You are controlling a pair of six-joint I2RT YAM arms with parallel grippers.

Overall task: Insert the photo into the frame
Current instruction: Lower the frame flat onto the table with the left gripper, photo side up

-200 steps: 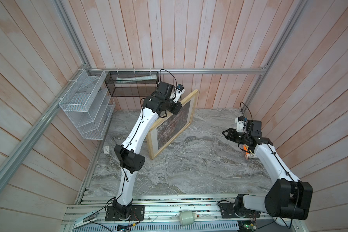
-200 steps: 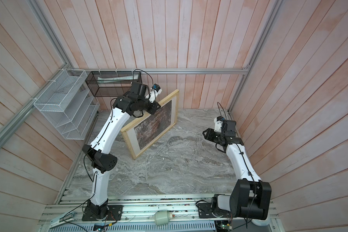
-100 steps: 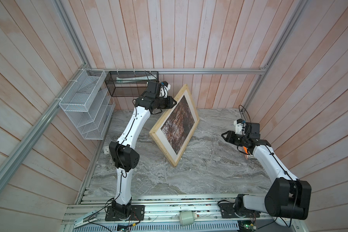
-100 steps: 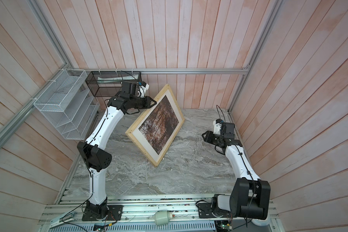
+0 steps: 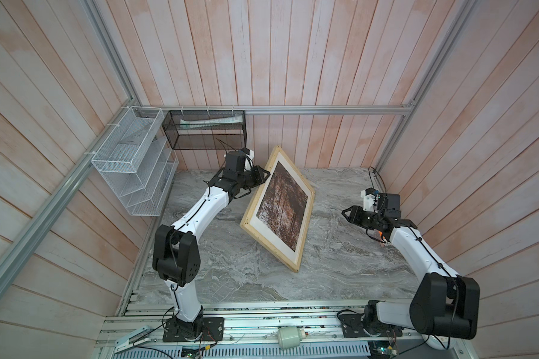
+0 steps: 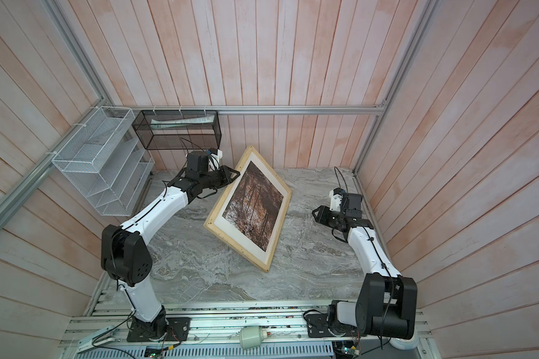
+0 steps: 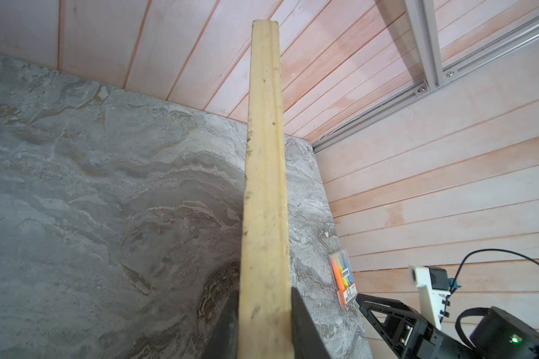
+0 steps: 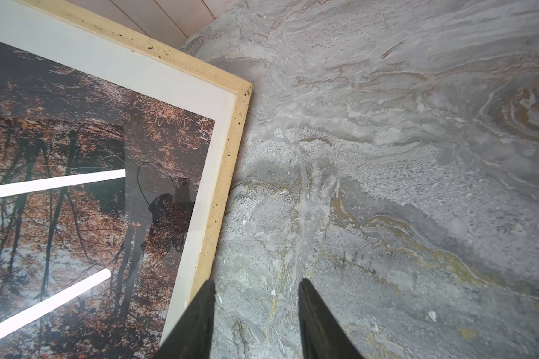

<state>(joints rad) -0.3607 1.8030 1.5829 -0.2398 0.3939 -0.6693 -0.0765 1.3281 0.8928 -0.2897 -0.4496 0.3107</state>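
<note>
Pale-wood frame [image 5: 268, 247] tilted in both top views, low edge on table [image 5: 231, 273], photo [image 5: 283, 202] inside, face up. L wrist: left gripper [image 7: 265, 326] clamped on frame's edge. R wrist: right gripper [image 8: 255, 283] jaws apart, empty, beside frame. Looks like lay-down step; next: lower gently, then release.

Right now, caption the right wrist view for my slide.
Open right gripper hovers over the table beside the frame, with the photo and mat already inside.
</note>
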